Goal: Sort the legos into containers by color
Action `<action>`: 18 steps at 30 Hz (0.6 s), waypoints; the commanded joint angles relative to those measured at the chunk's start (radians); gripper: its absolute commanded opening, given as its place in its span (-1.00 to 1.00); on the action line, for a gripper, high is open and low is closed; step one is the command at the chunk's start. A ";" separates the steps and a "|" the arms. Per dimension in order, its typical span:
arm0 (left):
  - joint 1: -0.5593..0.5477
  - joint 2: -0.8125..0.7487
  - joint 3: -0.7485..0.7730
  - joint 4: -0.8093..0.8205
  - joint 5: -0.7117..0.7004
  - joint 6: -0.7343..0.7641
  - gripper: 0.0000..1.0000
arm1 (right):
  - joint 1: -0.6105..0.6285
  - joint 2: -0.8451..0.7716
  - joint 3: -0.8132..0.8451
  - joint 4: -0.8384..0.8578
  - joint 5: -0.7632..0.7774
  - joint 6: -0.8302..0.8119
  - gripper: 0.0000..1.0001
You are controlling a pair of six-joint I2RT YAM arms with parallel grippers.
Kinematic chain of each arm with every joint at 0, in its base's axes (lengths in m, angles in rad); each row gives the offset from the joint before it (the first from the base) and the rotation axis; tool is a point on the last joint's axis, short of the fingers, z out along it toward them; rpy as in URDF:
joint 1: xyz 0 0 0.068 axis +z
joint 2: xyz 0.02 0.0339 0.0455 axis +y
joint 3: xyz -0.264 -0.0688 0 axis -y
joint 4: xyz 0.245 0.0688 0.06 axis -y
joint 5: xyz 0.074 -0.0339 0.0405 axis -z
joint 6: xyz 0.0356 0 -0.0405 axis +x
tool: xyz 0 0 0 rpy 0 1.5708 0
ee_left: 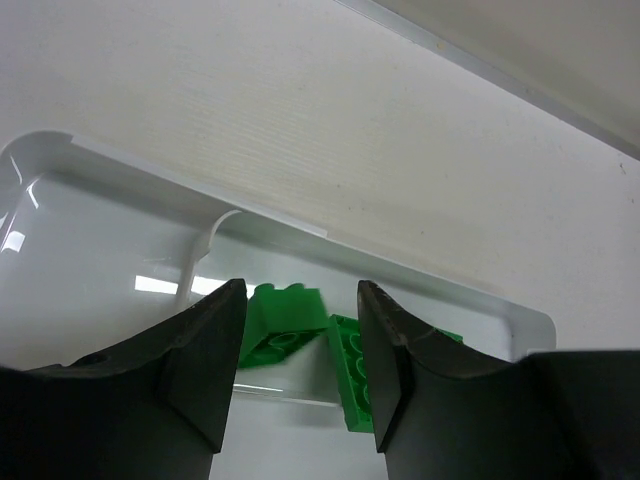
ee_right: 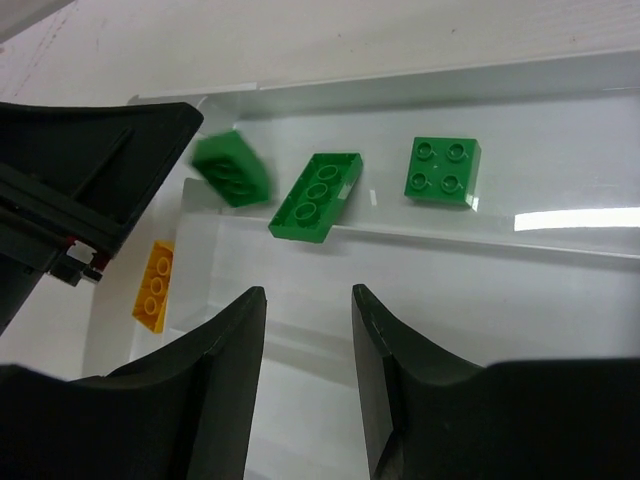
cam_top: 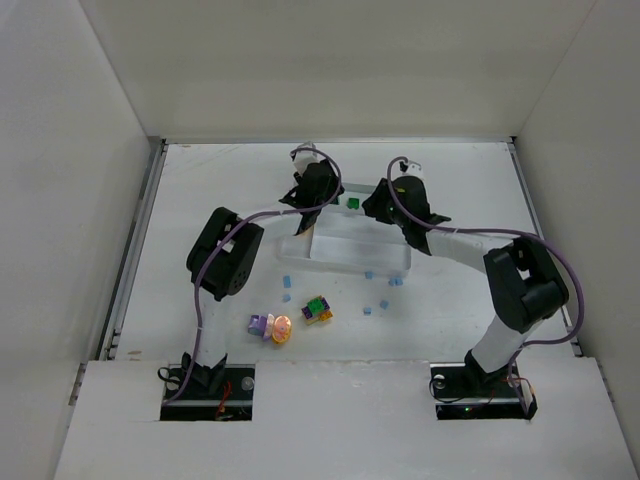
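Left gripper (ee_left: 300,300) hangs over the tray (ee_right: 540,80) with its jaws apart and nothing between them; right gripper (ee_right: 308,295) hangs over the same tray, jaws likewise apart and empty; by my judgement the sorting is begun but far from finished; three green bricks (cam_top: 352,202) lie in the compartment along the tray's far wall: a smeared green brick (ee_right: 232,168) at the end below the left gripper, which I take to be in motion, a long green brick (ee_right: 315,197) just beside it, underside up as it seems, and a square green brick (ee_right: 443,170) a little apart; one yellow brick (ee_right: 153,285) sits alone in a neighbouring compartment of the tray, across a divider from the greens; that makes four pieces in the tray, grouped by colour; left on the counter (cam_top: 200,190), on the tray's near side: one purple piece (cam_top: 260,323), one orange round piece (cam_top: 282,328) just beside it, one mixed cluster (cam_top: 317,311) of green, purple and yellow pressed together, and seven light blue bits (cam_top: 285,281), as far as I can count, scattered between that cluster and the tray's near wall; no purple or blue shows in the tray, though the arms hide part of it; the cluster would likely need pulling apart before its colours can go to separate compartments
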 commanded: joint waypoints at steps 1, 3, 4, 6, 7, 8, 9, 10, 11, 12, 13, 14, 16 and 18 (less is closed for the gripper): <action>-0.005 -0.013 0.042 0.004 -0.022 0.004 -0.05 | 0.018 0.001 0.020 0.046 -0.021 -0.018 -0.08; -0.005 -0.022 0.034 0.006 -0.017 0.004 0.03 | 0.021 0.009 0.024 0.043 -0.024 -0.018 -0.08; -0.005 -0.027 0.029 0.006 -0.017 0.007 0.07 | 0.024 0.012 0.026 0.043 -0.025 -0.018 -0.08; 0.001 -0.041 0.019 0.009 -0.016 0.007 0.06 | 0.028 0.020 0.032 0.040 -0.027 -0.021 -0.08; 0.006 -0.053 0.009 0.010 -0.011 0.004 -0.03 | 0.030 0.023 0.036 0.038 -0.031 -0.024 -0.12; 0.007 -0.067 -0.001 0.013 -0.007 0.004 -0.11 | 0.033 0.029 0.041 0.032 -0.036 -0.027 -0.16; 0.010 -0.090 -0.021 0.021 -0.002 0.004 -0.20 | 0.036 0.035 0.050 0.025 -0.042 -0.030 -0.19; 0.012 -0.119 -0.046 0.032 0.002 0.007 -0.29 | 0.039 0.044 0.059 0.014 -0.045 -0.032 -0.22; 0.012 -0.162 -0.085 0.051 0.009 0.012 -0.39 | 0.045 0.058 0.072 0.000 -0.047 -0.033 -0.27; 0.012 -0.199 -0.125 0.070 0.013 0.016 -0.44 | 0.050 0.069 0.084 -0.014 -0.047 -0.035 -0.30; 0.012 -0.226 -0.155 0.087 0.015 0.016 -0.47 | 0.054 0.081 0.098 -0.026 -0.047 -0.036 -0.31; 0.010 -0.263 -0.197 0.107 0.018 0.018 -0.50 | 0.059 0.093 0.113 -0.041 -0.048 -0.041 -0.33; 0.007 -0.338 -0.285 0.134 0.027 0.010 -0.52 | 0.067 0.120 0.147 -0.069 -0.047 -0.049 -0.36; -0.007 -0.416 -0.380 0.157 0.027 0.013 -0.52 | 0.068 0.144 0.179 -0.098 -0.044 -0.052 -0.39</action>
